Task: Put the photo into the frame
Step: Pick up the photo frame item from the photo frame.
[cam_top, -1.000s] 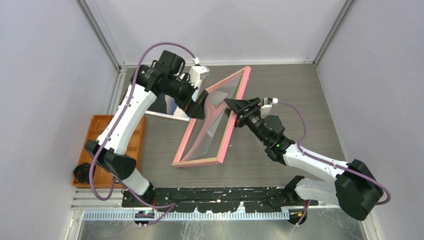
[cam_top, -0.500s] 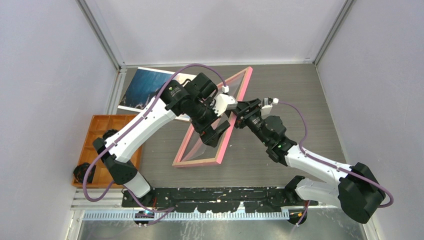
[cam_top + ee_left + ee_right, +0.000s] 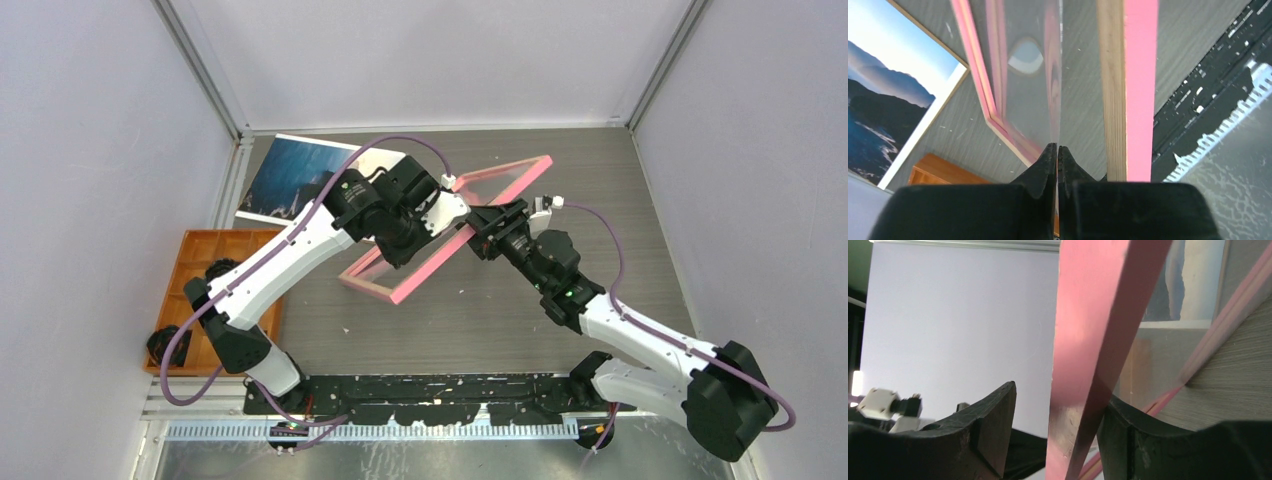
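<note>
The photo [image 3: 290, 175] lies face up at the table's back left, and its sea and mountains show in the left wrist view [image 3: 878, 115]. The pink frame [image 3: 425, 268] is raised at a tilt in the middle, between both arms. My left gripper [image 3: 408, 248] is shut on the edge of the clear pane [image 3: 1033, 75], its fingertips [image 3: 1050, 152] pinching the thin sheet beside the frame's wood-backed bar [image 3: 1140, 75]. My right gripper [image 3: 487, 228] straddles a frame bar [image 3: 1093, 340]. The bar rests against one finger [image 3: 1128, 430], with a gap to the other.
An orange compartment tray [image 3: 205, 260] sits at the left edge, partly under the left arm. The black base rail [image 3: 440, 385] runs along the near edge. Walls close in the table on the left, back and right.
The left arm came down a little at the frame and shut on the pane. The frame turned a little toward crosswise. More of the photo came into view.
</note>
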